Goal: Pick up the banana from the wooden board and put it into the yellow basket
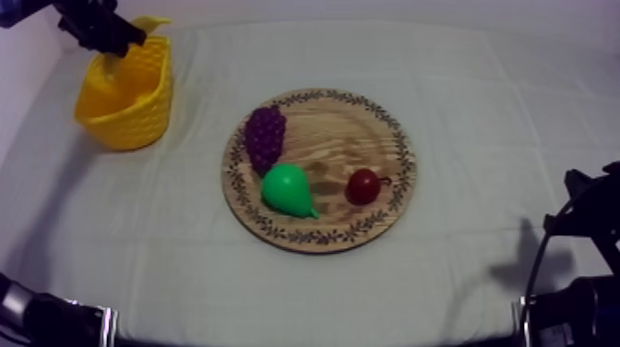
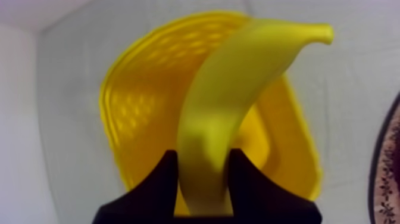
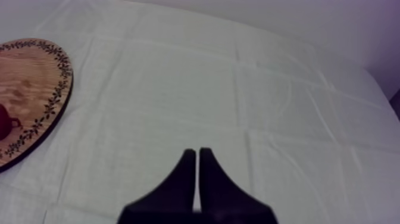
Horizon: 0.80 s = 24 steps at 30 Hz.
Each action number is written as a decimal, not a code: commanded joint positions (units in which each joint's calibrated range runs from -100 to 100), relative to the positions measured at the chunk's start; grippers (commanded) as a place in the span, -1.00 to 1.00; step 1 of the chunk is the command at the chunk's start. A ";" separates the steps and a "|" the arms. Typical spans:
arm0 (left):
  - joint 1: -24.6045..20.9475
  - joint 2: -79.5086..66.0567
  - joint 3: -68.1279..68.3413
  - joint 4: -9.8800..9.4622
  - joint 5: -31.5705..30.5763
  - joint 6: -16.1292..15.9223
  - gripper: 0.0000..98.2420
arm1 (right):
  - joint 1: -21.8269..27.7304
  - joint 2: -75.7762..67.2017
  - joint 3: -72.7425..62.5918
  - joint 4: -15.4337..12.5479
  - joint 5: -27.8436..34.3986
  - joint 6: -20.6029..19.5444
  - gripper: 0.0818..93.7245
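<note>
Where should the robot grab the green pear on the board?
Probably from straight above, pinching the pear across its fat middle. It lies on its side on the wooden board, with the grapes close at its wide end.

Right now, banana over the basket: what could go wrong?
1. The left jaws hold the banana near one end, and its tip reaches past the far rim of the yellow basket: released here, it may catch the rim and tumble onto the cloth.
2. In the top view the jaws hang close over the rim; lowering could knock the basket aside.
</note>
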State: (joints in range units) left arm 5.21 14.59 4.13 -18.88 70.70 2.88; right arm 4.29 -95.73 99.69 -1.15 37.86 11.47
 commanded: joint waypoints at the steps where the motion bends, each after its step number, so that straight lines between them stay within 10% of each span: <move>1: -1.57 0.40 3.15 0.01 -1.28 0.27 -0.44 | 0.00 -0.02 -0.03 0.01 0.04 0.03 -0.99; 24: -4.56 10.26 2.61 2.55 -9.45 1.10 -0.34 | 0.00 -0.02 -0.03 0.01 0.04 -0.02 -0.99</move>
State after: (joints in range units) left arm 0.68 24.49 6.73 -16.41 61.49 4.06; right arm 4.29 -95.73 99.69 -1.15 37.86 11.49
